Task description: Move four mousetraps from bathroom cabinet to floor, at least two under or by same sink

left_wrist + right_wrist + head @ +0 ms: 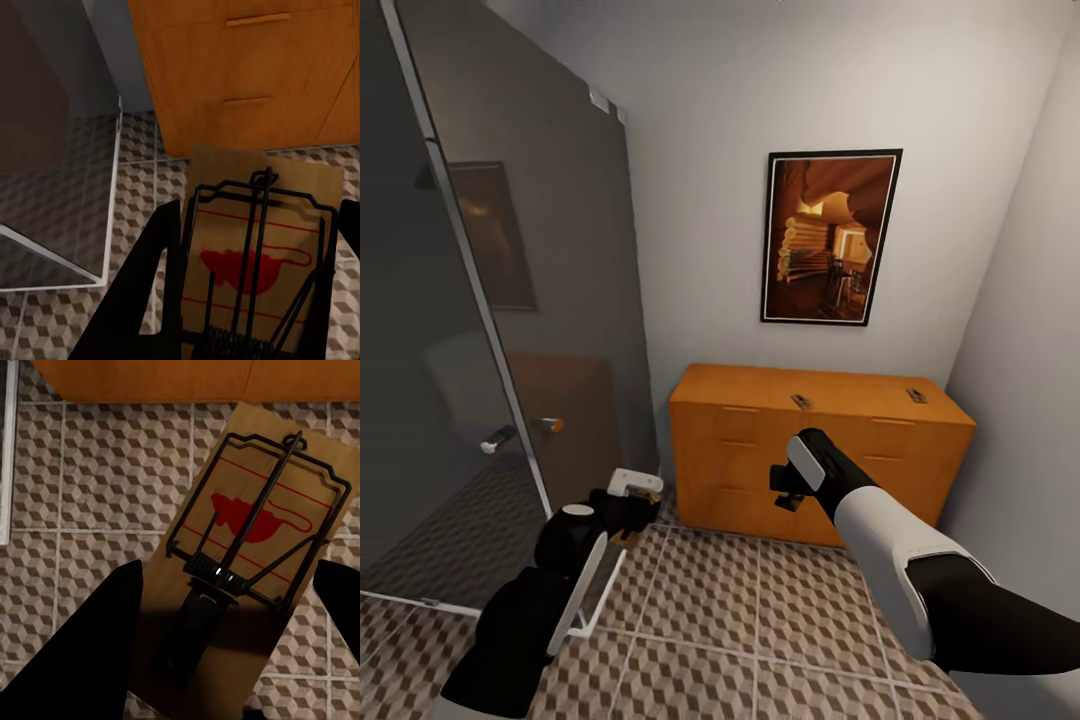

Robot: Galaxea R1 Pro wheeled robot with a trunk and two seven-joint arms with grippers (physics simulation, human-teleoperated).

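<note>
Here, low in the head view, both arms reach toward the cabinet (820, 440), the orange chest at centre right under a framed picture (830, 236). Two mousetraps rest on its flat top: one near the middle (801, 401), one toward the right end (916, 395). The left pincer (632, 500), at lower left beside the dark glass shower enclosure (480, 300), is closed on a mousetrap (259, 247), which sits between its dark fingers (142, 277) above the bathroom floor (142, 180). The right pincer (792, 487), near frame centre before the drawers, likewise grips a mousetrap (247, 547) over the cube-patterned tiles.
</note>
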